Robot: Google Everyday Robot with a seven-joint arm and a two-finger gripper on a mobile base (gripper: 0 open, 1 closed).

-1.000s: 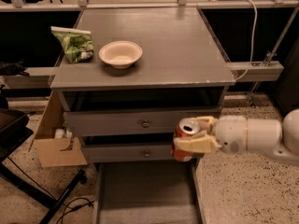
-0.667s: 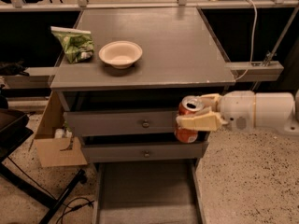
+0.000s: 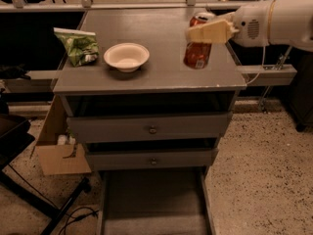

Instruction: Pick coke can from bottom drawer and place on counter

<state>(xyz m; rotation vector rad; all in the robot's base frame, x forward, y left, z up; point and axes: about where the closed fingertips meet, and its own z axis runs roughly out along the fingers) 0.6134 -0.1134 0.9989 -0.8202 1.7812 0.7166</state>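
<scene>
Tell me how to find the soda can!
Find the grey counter on top of the drawer cabinet. At its right in the picture, the gripper has its jaws closed on the coke can. It is the only red cylinder, unlike the white bowl and green bag to its left.

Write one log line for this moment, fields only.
gripper: over counter, shut on can | can: touchdown unclear | drawer: open
</scene>
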